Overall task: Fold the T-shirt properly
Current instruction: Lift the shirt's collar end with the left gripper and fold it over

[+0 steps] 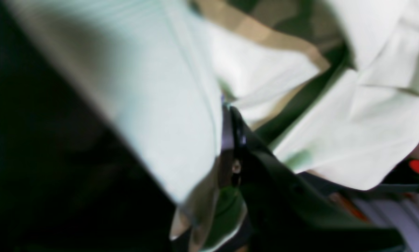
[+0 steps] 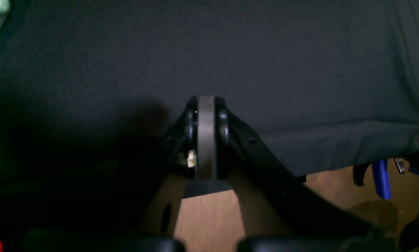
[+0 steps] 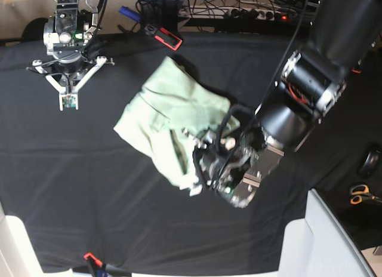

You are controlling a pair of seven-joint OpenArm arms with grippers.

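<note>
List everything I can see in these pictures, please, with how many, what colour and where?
T-shirt: one, pale mint green, crumpled in the middle of the table, one edge lifted.
Table cloth: one, black, covering the whole table.
Scissors: one pair, orange handles, off the table at the base view's right edge.
Clamps: two, red and black, one at the far table edge, one at the near edge.
Cables: several, dark, behind the table.
Left gripper: one, black and white, its fingers shut on the T-shirt's near edge.
Right gripper: one, black and white, shut and empty above bare cloth, parked at the far corner.
</note>
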